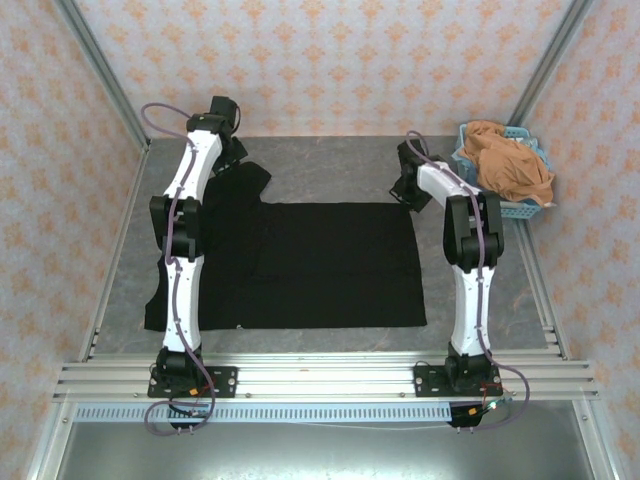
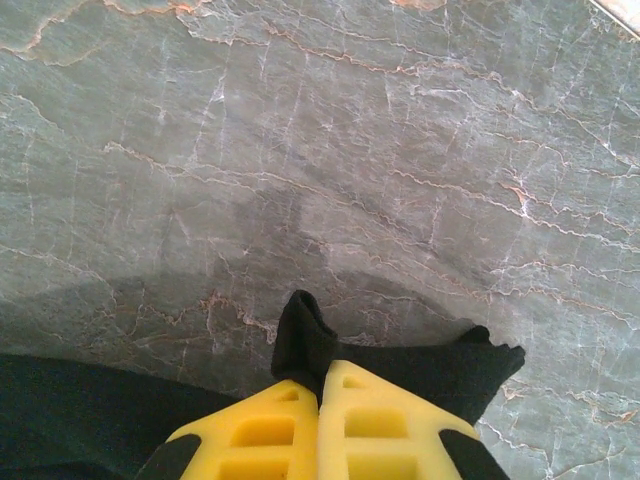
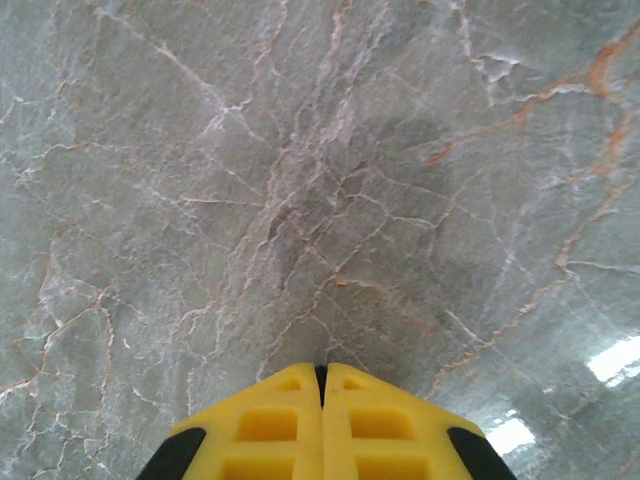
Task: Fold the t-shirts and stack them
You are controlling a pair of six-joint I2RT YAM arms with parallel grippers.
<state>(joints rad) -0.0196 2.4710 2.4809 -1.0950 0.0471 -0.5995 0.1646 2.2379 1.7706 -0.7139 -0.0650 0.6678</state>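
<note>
Left wrist: left hand [image 2: 320,375] pinches a black t-shirt [image 2: 305,335] fold bunched at its tips; right hand [image 3: 321,372] closed, empty.

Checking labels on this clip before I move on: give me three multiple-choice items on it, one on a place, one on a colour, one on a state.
1. Where is the crumpled orange-tan fabric t-shirt?
A. in the light-blue plastic lattice basket at the far right
B. spread flat between the arms
C. folded at the near edge

2. What colour is the large fabric t-shirt spread on the grey marbled table?
A. white
B. black
C. green

3. How is the left gripper?
A. wide open
B. shut on nothing
C. shut on that t-shirt's edge

Answers:
1 A, it lies heaped in the basket.
2 B, the flat cloth is black.
3 C, black cloth sticks out between its closed yellow fingers.
</note>
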